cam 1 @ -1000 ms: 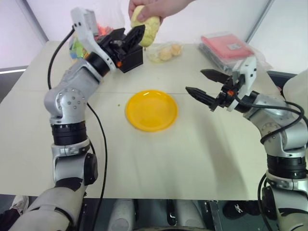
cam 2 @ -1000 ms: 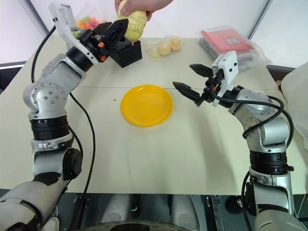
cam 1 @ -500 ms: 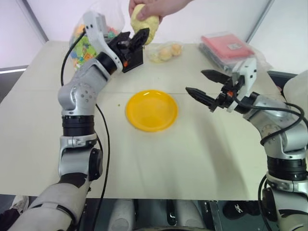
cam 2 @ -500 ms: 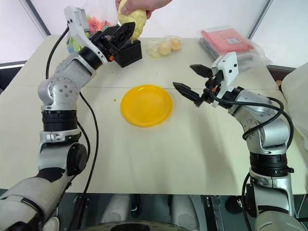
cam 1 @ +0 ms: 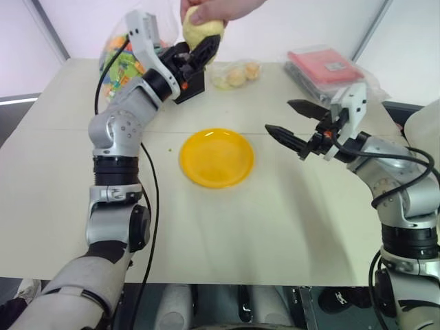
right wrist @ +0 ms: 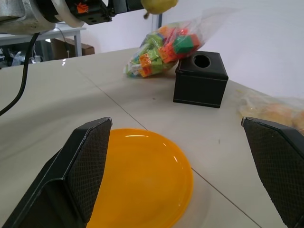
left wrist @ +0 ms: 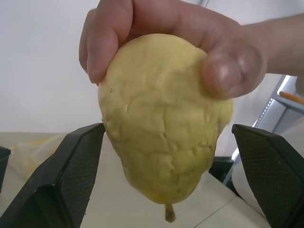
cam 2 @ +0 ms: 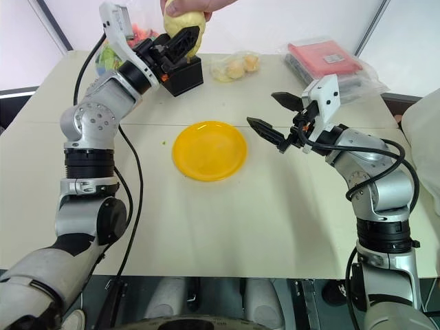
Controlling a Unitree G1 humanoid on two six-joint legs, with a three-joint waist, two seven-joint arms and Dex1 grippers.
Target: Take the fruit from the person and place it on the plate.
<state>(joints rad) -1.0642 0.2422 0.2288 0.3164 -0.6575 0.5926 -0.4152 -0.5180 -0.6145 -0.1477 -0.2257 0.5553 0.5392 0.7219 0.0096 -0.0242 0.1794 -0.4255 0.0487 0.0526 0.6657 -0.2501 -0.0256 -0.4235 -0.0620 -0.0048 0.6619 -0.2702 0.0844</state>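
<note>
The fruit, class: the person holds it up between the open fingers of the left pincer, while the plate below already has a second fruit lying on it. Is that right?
Not quite. The plate has nothing lying on it, as the left eye view shows. The rest stands: the person's hand holds the fruit between the open fingers of the left pincer.

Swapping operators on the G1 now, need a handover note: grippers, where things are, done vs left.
Left gripper: open, raised, fingers either side of the fruit, not closed on it.
Right gripper: open, holding nothing, hanging above the table right of the plate.
The person's hand grips the fruit from above.
Plate bare, mid-table.
Done: left gripper is at the fruit.
Left: close on it, let the person release, carry it to the plate, set it down.
</note>
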